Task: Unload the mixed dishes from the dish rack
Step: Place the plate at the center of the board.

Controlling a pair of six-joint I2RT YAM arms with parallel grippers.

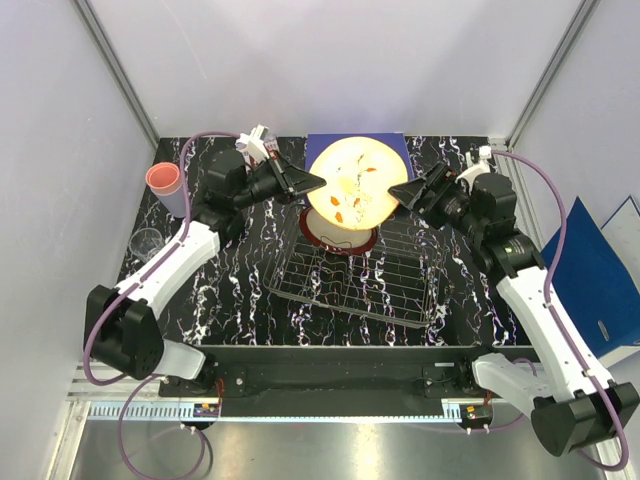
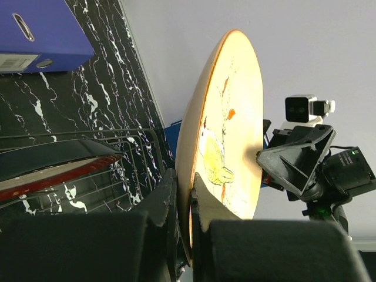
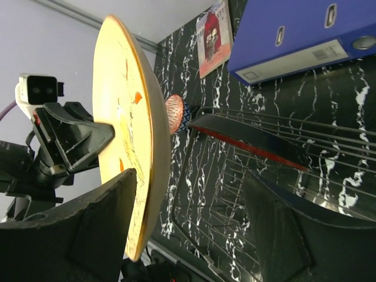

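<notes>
The cream painted plate (image 1: 352,190) is held on edge above the far end of the dish rack (image 1: 355,270). My left gripper (image 1: 315,183) is shut on its left rim; the left wrist view shows both fingers (image 2: 161,202) pinching the plate (image 2: 232,135). My right gripper (image 1: 398,192) is open at the right rim. In the right wrist view one finger (image 3: 100,217) lies against the plate's painted face (image 3: 123,106), and the other stands far off. The red-rimmed bowl (image 1: 340,240) leans in the rack under the plate.
A pink cup (image 1: 163,180) and a clear glass (image 1: 147,242) stand at the far left of the table. A blue binder (image 1: 400,150) lies behind the plate and another (image 1: 595,280) at the right edge. A patterned bowl (image 3: 176,114) and picture card (image 3: 213,38) lie beyond the rack.
</notes>
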